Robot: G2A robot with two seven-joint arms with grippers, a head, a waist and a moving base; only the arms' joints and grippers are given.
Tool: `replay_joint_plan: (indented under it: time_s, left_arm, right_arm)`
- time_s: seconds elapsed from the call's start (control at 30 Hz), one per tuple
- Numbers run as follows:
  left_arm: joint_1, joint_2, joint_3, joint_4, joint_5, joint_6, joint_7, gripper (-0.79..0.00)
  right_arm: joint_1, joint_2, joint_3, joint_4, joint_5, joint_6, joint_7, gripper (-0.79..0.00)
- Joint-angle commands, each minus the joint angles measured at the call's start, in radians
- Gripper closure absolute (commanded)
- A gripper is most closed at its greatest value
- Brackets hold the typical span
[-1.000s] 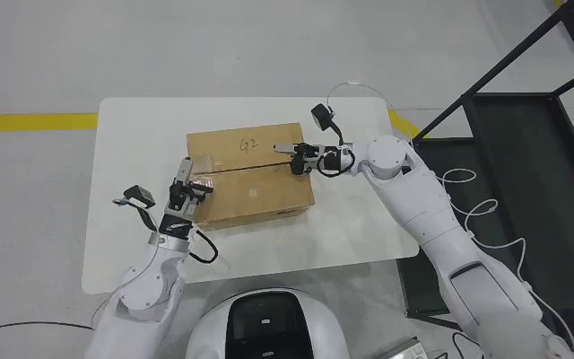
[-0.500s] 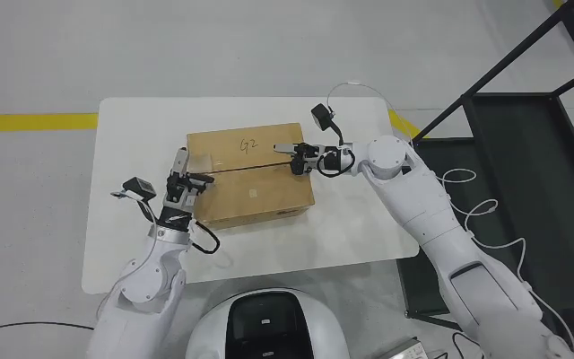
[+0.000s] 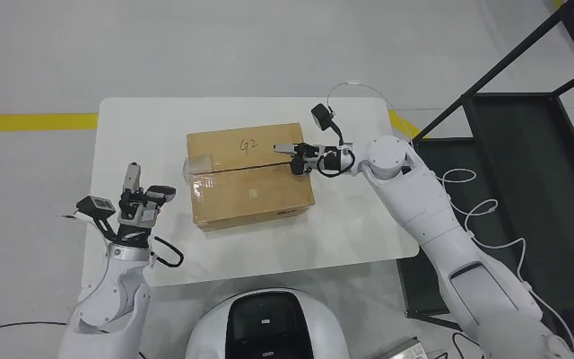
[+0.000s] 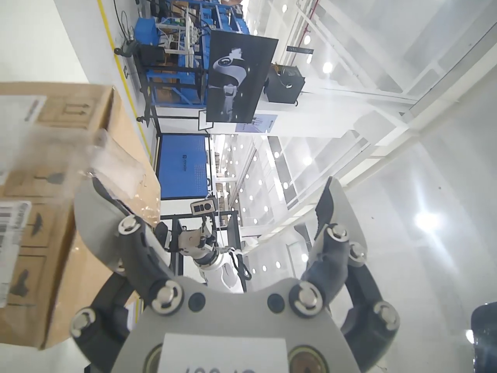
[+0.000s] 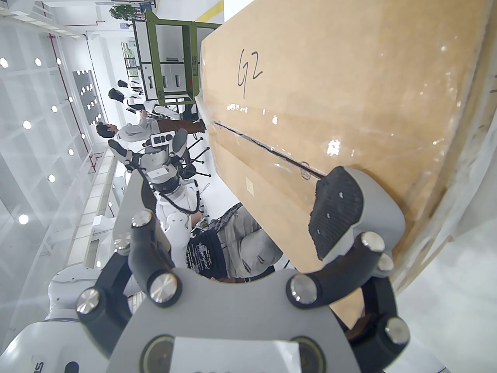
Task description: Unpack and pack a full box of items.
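The white table [image 3: 269, 242] stood on a grey floor crossed by a yellow line [image 3: 45, 121]; a black rack [image 3: 502, 90] stood off the table's right side. The cardboard box [image 3: 251, 175] lay near the middle of the table with its flaps shut and clear tape along the seam; its contents were hidden. A loose scrap of tape [image 3: 199, 164] stuck out at the seam's left end, and its shape was hard to make out. The left gripper [image 3: 148, 184] hung over the table's left part, near the box's left side but apart from it; its fingers [image 4: 93, 196] were spread wide with nothing between them. The right arm stretched in from the right; the right gripper [image 3: 289, 154] sat at the box's right end over the seam, fingers spread, one pad [image 5: 337, 203] close against the lid; contact could not be judged.
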Motion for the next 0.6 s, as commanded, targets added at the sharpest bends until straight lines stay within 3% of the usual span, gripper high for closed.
replay_joint_plan:
  time_s: [0.0,0.23,0.57]
  left_arm:
    - [-0.012,0.004,-0.041,0.014,0.009,0.026,-0.006,-0.785]
    - [-0.057,0.012,-0.094,0.098,0.049,0.082,-0.039,-0.785]
    - [-0.051,0.007,-0.002,0.166,0.074,0.145,-0.100,-0.785]
  right_arm:
    - [0.000,0.000,0.000,0.000,0.000,0.000,0.000,-0.785]
    - [0.000,0.000,0.000,0.000,0.000,0.000,0.000,-0.785]
    - [0.000,0.000,0.000,0.000,0.000,0.000,0.000,-0.785]
